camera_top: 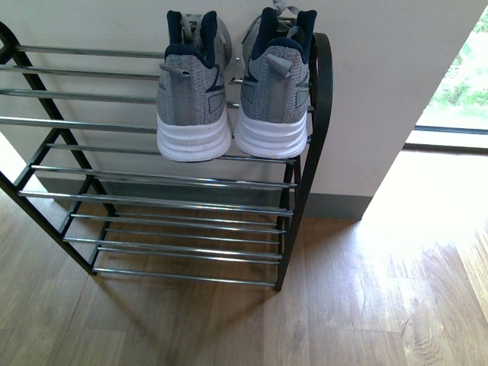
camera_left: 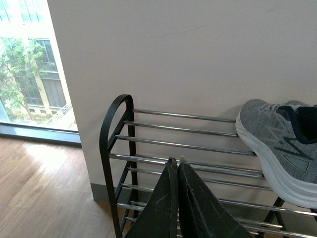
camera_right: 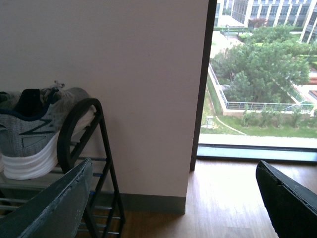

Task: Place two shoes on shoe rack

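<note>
L pincer (camera_left: 177, 159) pressed together, R pincer (camera_right: 173, 166) spread, grey sneakers (camera_top: 194, 107) atop rack (camera_top: 175, 183), toes hidden

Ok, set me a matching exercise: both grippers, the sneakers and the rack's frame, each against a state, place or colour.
Column one:
1. left gripper
2. right gripper
3. grey sneakers
4. rack frame

Column two:
a. black, with arched ends
b. fingers spread wide apart
c. on the top tier
d. fingers closed together

Pairs: 1-d, 2-b, 3-c, 4-a
</note>
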Controlling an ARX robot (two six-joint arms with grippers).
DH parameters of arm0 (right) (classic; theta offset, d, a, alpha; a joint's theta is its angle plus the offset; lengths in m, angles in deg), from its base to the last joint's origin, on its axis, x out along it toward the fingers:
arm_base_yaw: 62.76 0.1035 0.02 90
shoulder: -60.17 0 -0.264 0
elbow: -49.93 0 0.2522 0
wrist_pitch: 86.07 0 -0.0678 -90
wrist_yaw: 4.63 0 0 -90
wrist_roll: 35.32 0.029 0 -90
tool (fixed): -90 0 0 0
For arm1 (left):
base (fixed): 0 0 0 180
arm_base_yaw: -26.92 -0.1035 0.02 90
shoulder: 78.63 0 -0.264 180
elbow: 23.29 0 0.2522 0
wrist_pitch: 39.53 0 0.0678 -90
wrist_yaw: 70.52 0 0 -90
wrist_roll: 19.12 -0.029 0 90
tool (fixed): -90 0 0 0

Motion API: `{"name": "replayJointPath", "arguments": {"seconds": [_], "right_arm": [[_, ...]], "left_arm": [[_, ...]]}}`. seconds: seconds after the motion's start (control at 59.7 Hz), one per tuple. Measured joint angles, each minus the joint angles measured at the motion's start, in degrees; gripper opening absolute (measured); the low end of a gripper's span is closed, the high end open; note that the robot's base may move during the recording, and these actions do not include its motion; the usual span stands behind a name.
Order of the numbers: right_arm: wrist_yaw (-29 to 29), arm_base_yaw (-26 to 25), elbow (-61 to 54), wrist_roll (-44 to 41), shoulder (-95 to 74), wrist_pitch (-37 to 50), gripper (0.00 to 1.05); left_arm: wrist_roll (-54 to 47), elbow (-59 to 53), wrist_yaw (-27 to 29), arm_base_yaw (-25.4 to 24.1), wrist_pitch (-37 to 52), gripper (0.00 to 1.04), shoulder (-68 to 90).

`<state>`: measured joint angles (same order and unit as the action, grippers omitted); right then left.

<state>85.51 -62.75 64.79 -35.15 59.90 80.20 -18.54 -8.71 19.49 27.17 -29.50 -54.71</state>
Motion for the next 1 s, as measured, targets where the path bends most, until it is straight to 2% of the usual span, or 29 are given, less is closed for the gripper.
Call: {"name": "replayJointPath", "arguments": {"seconds": [0.335,0.636,0.754,0.904,0.938,1.005], "right_arm": [[0.0,0.0,0.0,0.0,0.0,0.0,0.96],[0.0,0.0,0.0,0.0,0.0,0.0,0.96],[0.0,0.0,0.0,0.0,0.0,0.0,0.96],[-0.02,0.0,0.0,0.0,0.0,0.0,0.96],[0.0,0.0,0.0,0.0,-0.02,0.0,0.96],[0.0,0.0,0.0,0.0,0.07,0.0,0.96]], "left_arm": [[0.0,0.0,0.0,0.0,-9.42,0.01,-9.66],[0.0,0.0,0.0,0.0,-13.94,0.01,-14.1],[0.0,0.0,0.0,0.0,-23.19,0.01,-21.75],[0.0,0.0,0.02,-0.07,-23.82,0.01,-22.93],[0.02,0.0,0.02,-0.07,-23.8,0.03,-22.95],[0.0,0.0,0.0,-0.07,-23.8,0.15,-22.97]]}}
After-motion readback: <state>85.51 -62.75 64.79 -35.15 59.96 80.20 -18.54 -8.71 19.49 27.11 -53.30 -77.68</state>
